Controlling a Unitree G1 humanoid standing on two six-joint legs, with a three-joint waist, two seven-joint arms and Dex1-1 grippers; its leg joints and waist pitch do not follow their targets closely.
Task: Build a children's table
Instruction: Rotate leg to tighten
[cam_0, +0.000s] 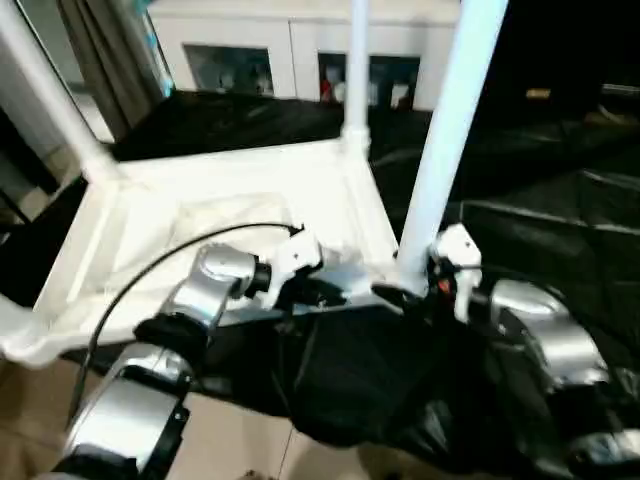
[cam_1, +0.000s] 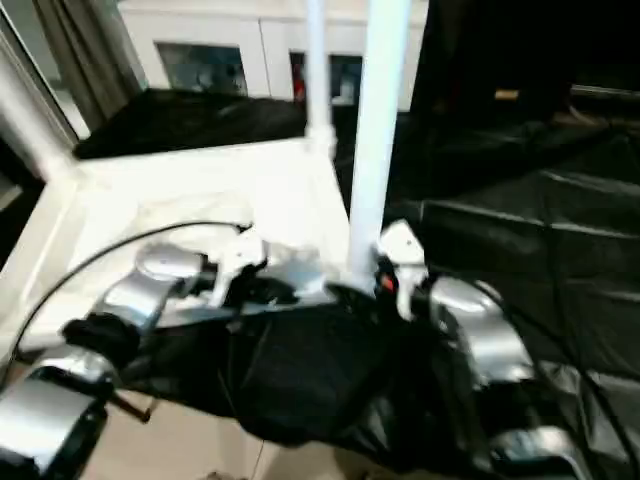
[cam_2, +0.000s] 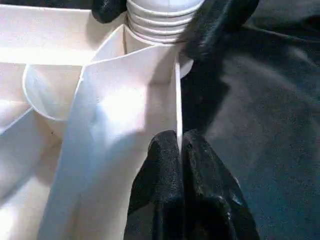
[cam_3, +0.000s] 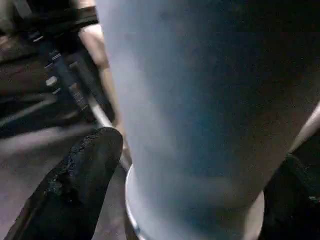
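Observation:
The white children's table (cam_0: 230, 215) lies upside down on a black cloth, its ribbed underside facing up. White tube legs stand in its corner sockets: one at the far left (cam_0: 45, 95), one at the far right (cam_0: 356, 70), and one at the near right (cam_0: 450, 130). My left gripper (cam_2: 178, 145) is shut on the thin rim wall of the table top, just beside the near right socket. My right gripper (cam_0: 408, 290) is open around the ribbed base of the near right leg (cam_2: 160, 20), with one black finger (cam_3: 75, 190) on each side and a gap showing.
A white cabinet with glass doors (cam_0: 250, 55) stands at the back, with a grey curtain (cam_0: 100, 50) to its left. Black cloth (cam_0: 540, 230) covers the surface to the right and hangs over the front edge. Beige floor (cam_0: 230, 440) shows below.

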